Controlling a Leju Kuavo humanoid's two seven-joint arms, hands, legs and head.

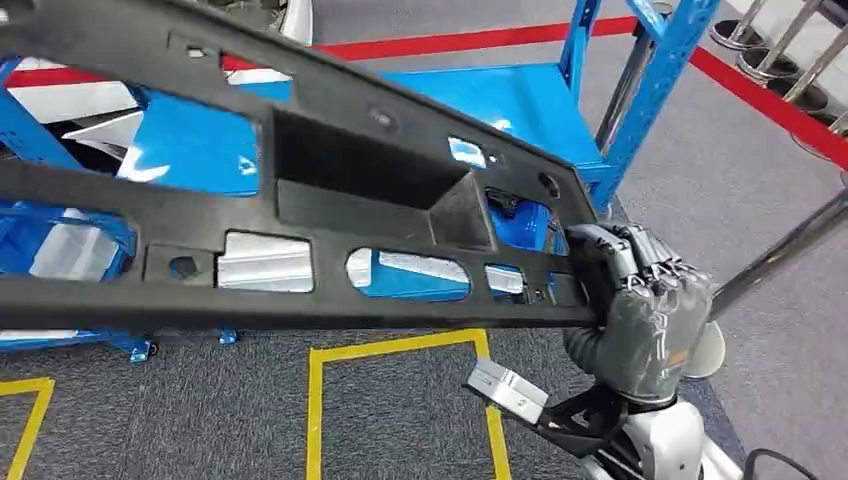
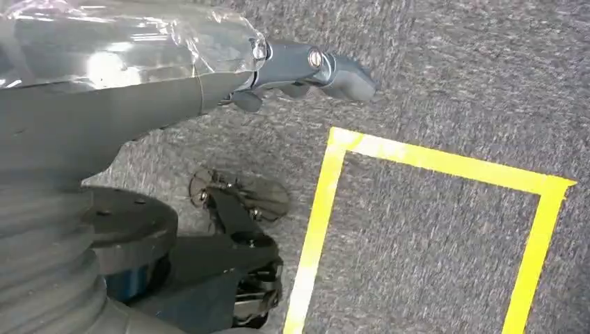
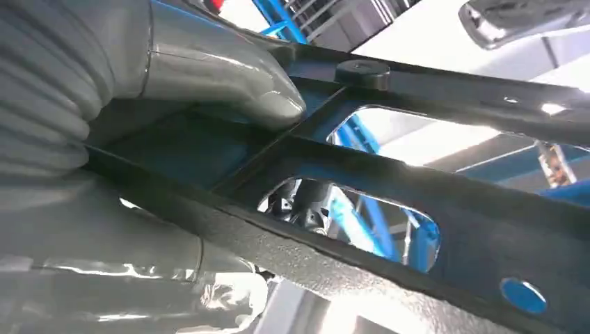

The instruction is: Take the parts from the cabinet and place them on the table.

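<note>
A long black plastic part (image 1: 330, 190) with cut-outs and a deep recess stretches across the head view, close in front of me and running off the left edge. My right hand (image 1: 640, 310) grips its right end, fingers wrapped over the rim. In the right wrist view the thumb (image 3: 209, 69) presses on the ribbed side of the part (image 3: 417, 188). Behind the part stands the blue cabinet (image 1: 520, 100). My left hand (image 2: 139, 104) hangs over the grey carpet with a finger (image 2: 306, 69) stretched out and nothing in it.
Yellow tape squares (image 1: 400, 350) mark the carpet below the part, and one square (image 2: 320, 209) lies beneath my left hand. A red barrier belt (image 1: 450, 42) runs behind the cabinet. A metal pole (image 1: 780, 250) slants in at the right, with stanchion bases (image 1: 760, 50) beyond.
</note>
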